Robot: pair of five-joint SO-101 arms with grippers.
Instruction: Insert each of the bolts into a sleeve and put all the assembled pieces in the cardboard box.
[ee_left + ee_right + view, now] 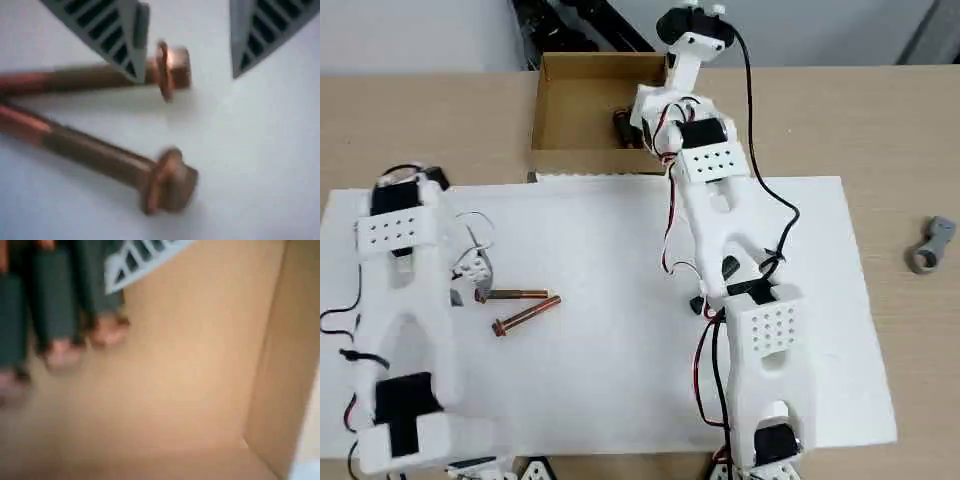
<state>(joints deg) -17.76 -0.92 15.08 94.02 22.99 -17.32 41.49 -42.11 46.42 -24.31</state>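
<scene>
The left gripper [472, 272] is held low over the white sheet [600, 390] at the left side of the table [900, 150], and in the left wrist view its claw [185, 65] is seen spread wide, gripping nothing, with one finger [117, 30] lying across the shank of the upper bolt [75, 80] close to its head. Just beside that bolt [515, 294] the lower bolt [527, 315] is laid at a slight angle, and both rest bare on the sheet with no sleeve on them. Farther right, at the far edge of the sheet, the cardboard box [545, 100] is placed. The right gripper [650, 120] is lowered inside it; whether its claw is wide or closed cannot be told. Dark sleeved pieces [55, 305] are seen side by side on the box floor beside it. At the far right a small grey part [930, 243] lies on the bare table.
</scene>
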